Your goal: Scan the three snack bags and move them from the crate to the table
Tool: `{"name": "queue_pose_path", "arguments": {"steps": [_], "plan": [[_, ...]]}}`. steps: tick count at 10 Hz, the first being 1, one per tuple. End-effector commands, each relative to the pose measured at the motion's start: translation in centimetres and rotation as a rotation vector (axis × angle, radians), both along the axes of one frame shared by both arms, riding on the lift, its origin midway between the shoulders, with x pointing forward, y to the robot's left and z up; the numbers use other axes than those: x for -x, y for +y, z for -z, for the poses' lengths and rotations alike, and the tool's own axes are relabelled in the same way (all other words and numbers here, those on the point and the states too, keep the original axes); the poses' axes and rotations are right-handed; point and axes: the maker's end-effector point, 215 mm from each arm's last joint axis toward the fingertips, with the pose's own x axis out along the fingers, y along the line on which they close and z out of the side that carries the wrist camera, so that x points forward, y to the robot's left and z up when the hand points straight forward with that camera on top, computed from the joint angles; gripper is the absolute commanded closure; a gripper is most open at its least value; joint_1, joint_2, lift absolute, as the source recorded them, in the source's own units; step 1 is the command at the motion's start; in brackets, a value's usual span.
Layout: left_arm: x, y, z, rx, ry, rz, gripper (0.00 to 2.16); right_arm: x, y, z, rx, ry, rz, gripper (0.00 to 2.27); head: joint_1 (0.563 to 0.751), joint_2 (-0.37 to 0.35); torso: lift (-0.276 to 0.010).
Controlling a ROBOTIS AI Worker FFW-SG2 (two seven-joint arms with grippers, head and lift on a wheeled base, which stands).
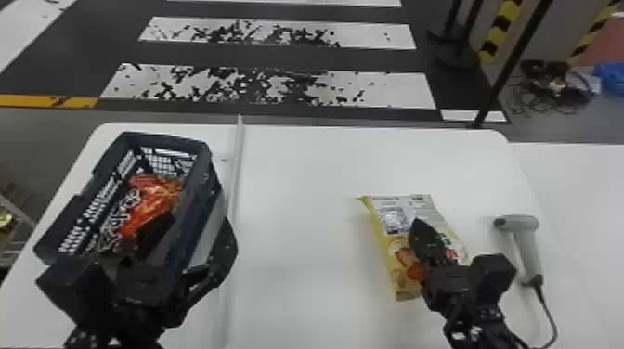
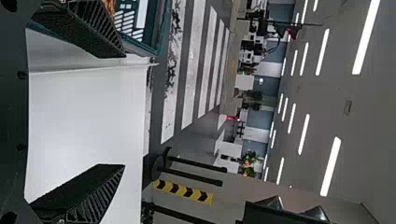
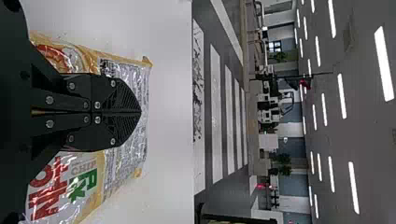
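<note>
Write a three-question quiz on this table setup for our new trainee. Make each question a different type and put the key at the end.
1. Multiple choice: What lies on the table to the right of the yellow snack bag?
a) a mug
b) the scanner
c) a roll of tape

2. True or false: The right end effector has its fingers together, while the left end effector has its fingers spread apart.

3. Fill in the blank: The orange-red snack bag lies inside the ____.

Key: 1: b; 2: true; 3: crate
</note>
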Motion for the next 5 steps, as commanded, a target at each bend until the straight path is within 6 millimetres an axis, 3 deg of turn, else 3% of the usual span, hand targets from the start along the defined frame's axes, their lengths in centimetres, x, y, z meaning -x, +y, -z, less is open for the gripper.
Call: {"name": "queue_pose_path", "arguments": {"steps": [1, 5], "plan": [[0.1, -0.2, -0.1, 0.003, -0.004, 0.002, 0.02, 0.9, 0.3, 0.9, -0.002, 0.001, -0.004, 2.17, 0.695, -0.015, -0.062], [-0.1, -0.6, 0.1, 0.011, -0.009, 0.007, 0.02, 3.1, 1.2, 3.0, -0.005, 0.023, 0.03, 2.17, 0.695, -0.01, -0.062]]}}
